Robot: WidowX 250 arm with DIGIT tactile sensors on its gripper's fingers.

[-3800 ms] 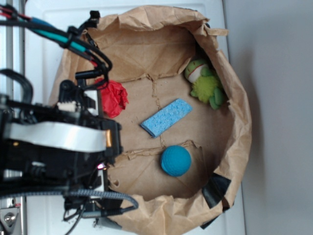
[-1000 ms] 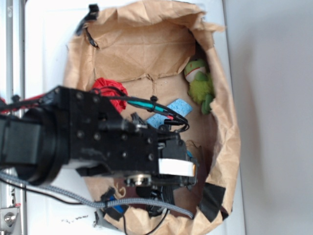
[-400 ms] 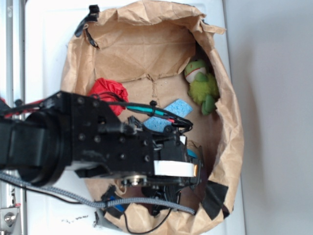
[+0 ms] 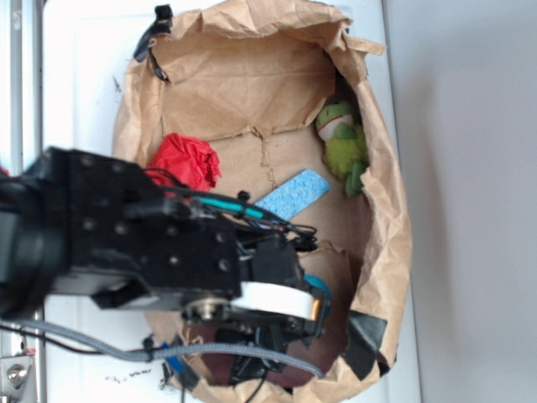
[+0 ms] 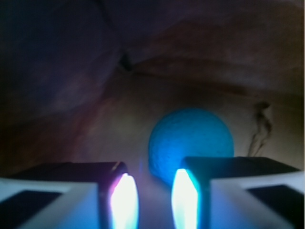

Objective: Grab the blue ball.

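1. Crumpled brown paper bag [image 4: 252, 75] lined the white table [image 4: 75, 67].
2. Round teal-blue textured ball [image 5: 190, 140] lay just beyond the black gripper [image 5: 148, 198], right of its gap.
3. Fingers [image 5: 125, 200] stood narrowly apart, holding nothing; the grasp seemingly remained undone.

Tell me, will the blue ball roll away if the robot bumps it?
Probably yes. The blue ball is round and lies loose on the paper bag, so a nudge could send it rolling, though the bag's creases might slow it. Its matte, slightly bumpy skin looks grippy rather than slippery. It sits off-centre from the tool, so one finger may push it aside.
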